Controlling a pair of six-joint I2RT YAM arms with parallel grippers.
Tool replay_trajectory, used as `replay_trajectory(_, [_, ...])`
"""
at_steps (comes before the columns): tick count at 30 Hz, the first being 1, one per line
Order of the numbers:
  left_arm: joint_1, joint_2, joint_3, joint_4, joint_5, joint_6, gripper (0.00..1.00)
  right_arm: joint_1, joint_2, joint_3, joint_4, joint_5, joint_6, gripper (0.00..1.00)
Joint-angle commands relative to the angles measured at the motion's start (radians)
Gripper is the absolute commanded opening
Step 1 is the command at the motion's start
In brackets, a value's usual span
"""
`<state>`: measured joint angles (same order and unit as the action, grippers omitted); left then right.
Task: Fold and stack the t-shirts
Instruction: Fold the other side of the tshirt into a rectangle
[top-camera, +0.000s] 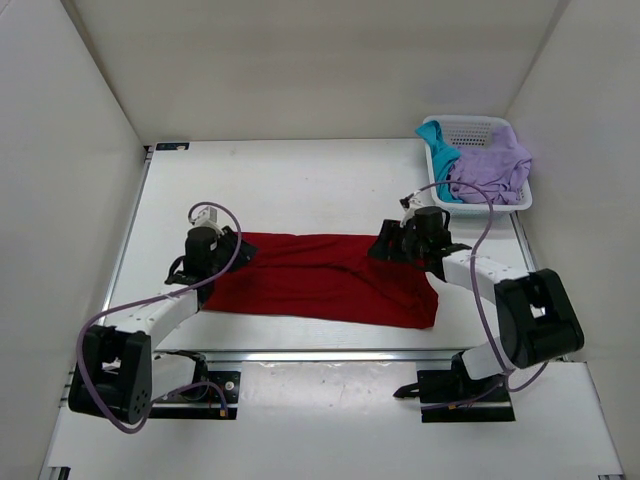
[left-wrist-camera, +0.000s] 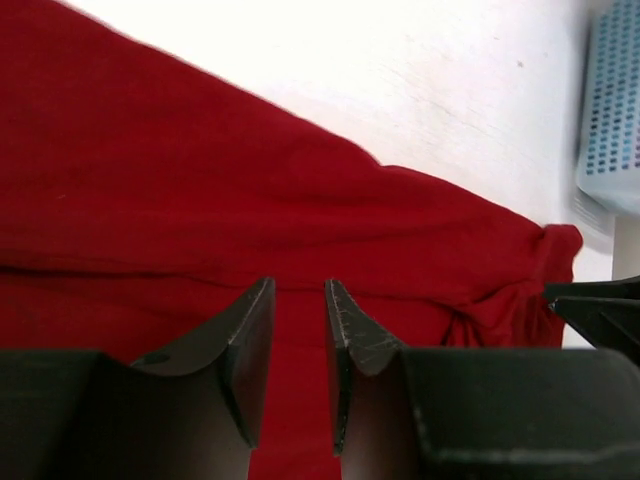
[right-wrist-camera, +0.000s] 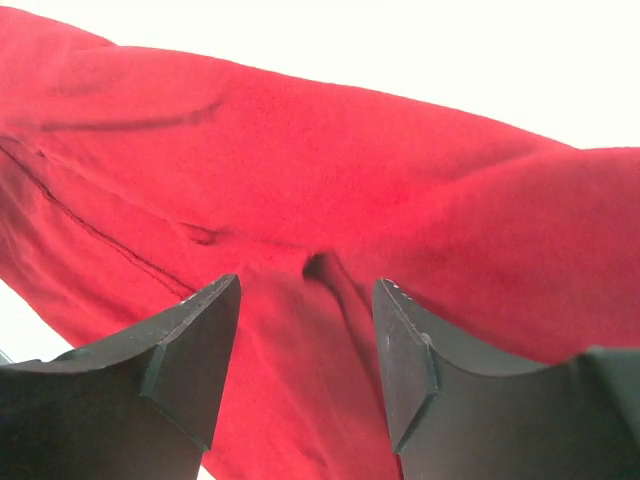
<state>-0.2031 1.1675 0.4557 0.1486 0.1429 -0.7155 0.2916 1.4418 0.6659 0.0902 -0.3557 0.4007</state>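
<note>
The deep red t-shirt (top-camera: 320, 280) lies flat across the middle of the table as a long folded band. My left gripper (top-camera: 236, 252) is over its left end. In the left wrist view the jaws (left-wrist-camera: 300, 285) stand a little apart, with red cloth (left-wrist-camera: 250, 190) below them and nothing pinched. My right gripper (top-camera: 390, 243) is over the shirt's upper right corner. It is open wide (right-wrist-camera: 305, 285) just above a small pinched wrinkle in the red cloth (right-wrist-camera: 350, 170). The teal t-shirt (top-camera: 440, 150) and the lavender t-shirt (top-camera: 495, 165) lie crumpled in the basket.
The white mesh basket (top-camera: 480, 122) stands at the back right corner of the table, and its side (left-wrist-camera: 610, 110) shows in the left wrist view. White walls close in the table on the left, back and right.
</note>
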Motion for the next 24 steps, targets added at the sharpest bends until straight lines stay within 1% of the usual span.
replay_trajectory(1, [0.024,0.0,-0.028,0.069,0.007,-0.013,0.37,-0.002,0.048,0.034,0.117,-0.045,-0.028,0.54])
replay_trajectory(6, [0.001,0.018,-0.04,0.092,0.003,-0.021,0.36,0.012,0.127,0.075,0.125,-0.061,-0.042,0.55])
replay_trajectory(8, [-0.008,0.026,-0.043,0.092,-0.002,-0.015,0.37,0.024,0.14,0.078,0.131,-0.074,-0.036,0.47])
replay_trajectory(9, [-0.013,0.026,-0.049,0.091,0.004,-0.021,0.37,0.024,0.138,0.08,0.132,-0.063,-0.039,0.37])
replay_trajectory(10, [-0.016,0.027,-0.046,0.097,-0.009,-0.022,0.37,0.038,0.122,0.075,0.132,-0.052,-0.039,0.31])
replay_trajectory(11, [-0.019,0.026,-0.051,0.1,-0.009,-0.021,0.37,0.046,0.115,0.061,0.129,-0.051,-0.042,0.27])
replay_trajectory(14, [-0.021,0.024,-0.052,0.108,0.001,-0.03,0.36,0.069,0.062,0.046,0.096,-0.032,-0.054,0.06])
replay_trajectory(16, [-0.018,0.023,-0.054,0.103,-0.005,-0.029,0.36,0.09,0.017,0.026,0.05,0.003,-0.06,0.0])
replay_trajectory(21, [-0.013,0.018,-0.055,0.098,0.0,-0.033,0.37,0.161,-0.135,-0.057,-0.055,0.095,-0.043,0.0])
replay_trajectory(24, [-0.019,0.02,-0.049,0.101,-0.002,-0.036,0.37,0.199,-0.233,-0.109,-0.156,0.139,-0.033,0.0])
